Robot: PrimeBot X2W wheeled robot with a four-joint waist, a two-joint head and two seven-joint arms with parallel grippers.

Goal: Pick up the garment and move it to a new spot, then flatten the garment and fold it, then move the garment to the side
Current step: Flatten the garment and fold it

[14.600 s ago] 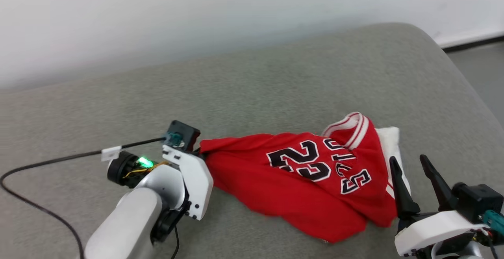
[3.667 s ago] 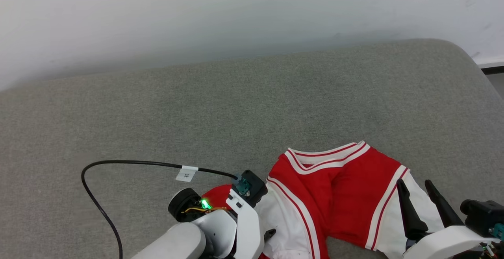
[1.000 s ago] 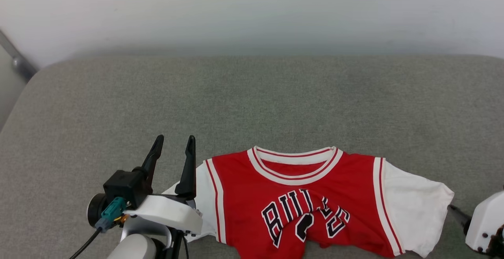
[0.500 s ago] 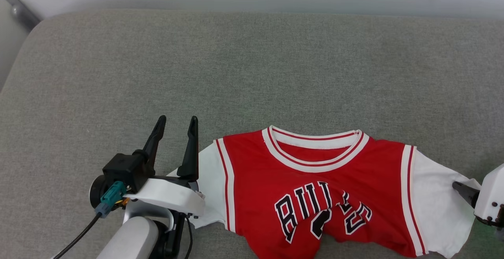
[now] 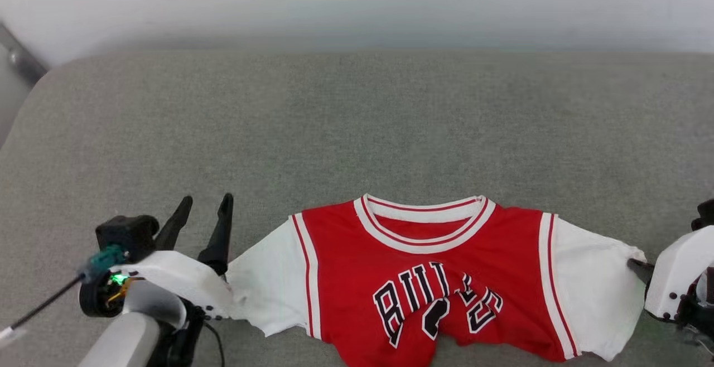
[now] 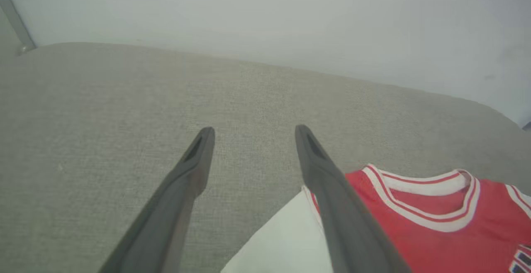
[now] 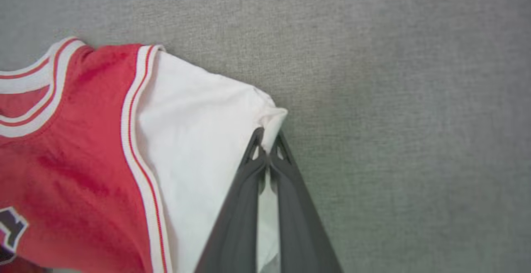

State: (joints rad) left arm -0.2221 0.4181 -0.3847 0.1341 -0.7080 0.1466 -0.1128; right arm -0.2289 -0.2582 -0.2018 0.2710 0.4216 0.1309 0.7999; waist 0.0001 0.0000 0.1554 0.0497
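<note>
surface: a grey fabric cushion was recorded, backed by a pale wall.
jersey position: the red jersey was found lying chest-up on the near part of the cushion, its striped collar turned toward the wall. its lower body was cut off by the bottom edge of the head view.
jersey condition: both white sleeves were spread outward. the black lettering was creased by a fold across the chest, and the number beneath it was largely hidden.
left gripper: the left gripper was found released, its fingers spread wide with nothing between them. it was placed just beside the left sleeve. in the left wrist view one finger overlapped the sleeve edge, and contact could not be determined.
right gripper: the right gripper was found clenched on the outer corner of the right sleeve. the fingertips were pressed together and white fabric was pinched between them.
</note>
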